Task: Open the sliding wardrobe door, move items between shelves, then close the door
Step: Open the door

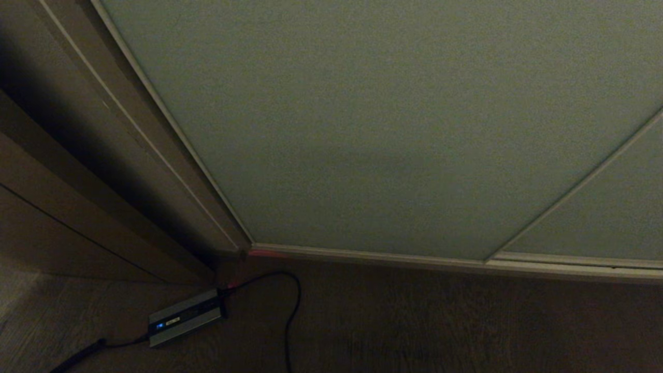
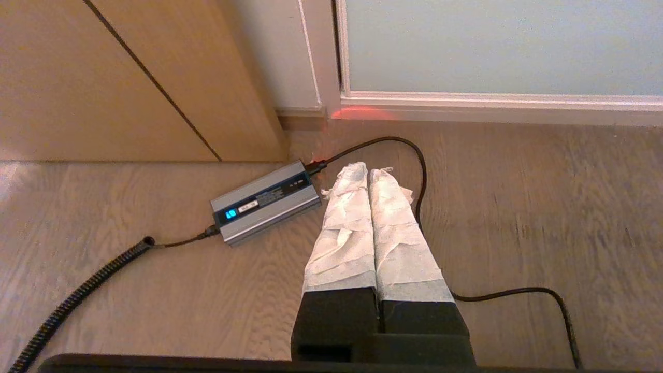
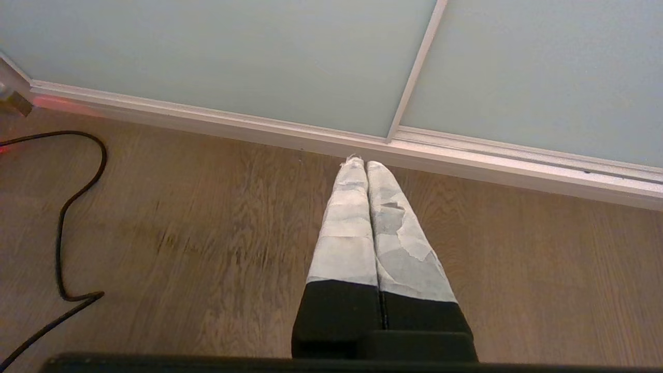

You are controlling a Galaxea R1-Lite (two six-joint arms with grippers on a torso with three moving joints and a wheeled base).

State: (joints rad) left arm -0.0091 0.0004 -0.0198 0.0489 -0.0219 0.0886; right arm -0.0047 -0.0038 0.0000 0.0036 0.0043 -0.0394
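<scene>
The sliding wardrobe door (image 1: 373, 124) is a pale grey-green panel with a thin light frame, filling most of the head view; it also shows in the left wrist view (image 2: 497, 46) and the right wrist view (image 3: 217, 52). It stands closed against the side post. A second panel (image 1: 606, 217) overlaps it on the right. The items and the shelves are hidden behind the door. My left gripper (image 2: 369, 168) hangs shut and empty above the floor near the door's left corner. My right gripper (image 3: 364, 165) hangs shut and empty just short of the bottom rail (image 3: 259, 127). Neither arm appears in the head view.
A grey power adapter (image 2: 267, 201) with a blue light lies on the wooden floor beside the left gripper. Its black cable (image 2: 422, 171) loops toward the door and runs on across the floor (image 3: 62, 217). A brown wood-grain panel (image 1: 62, 171) stands at the left.
</scene>
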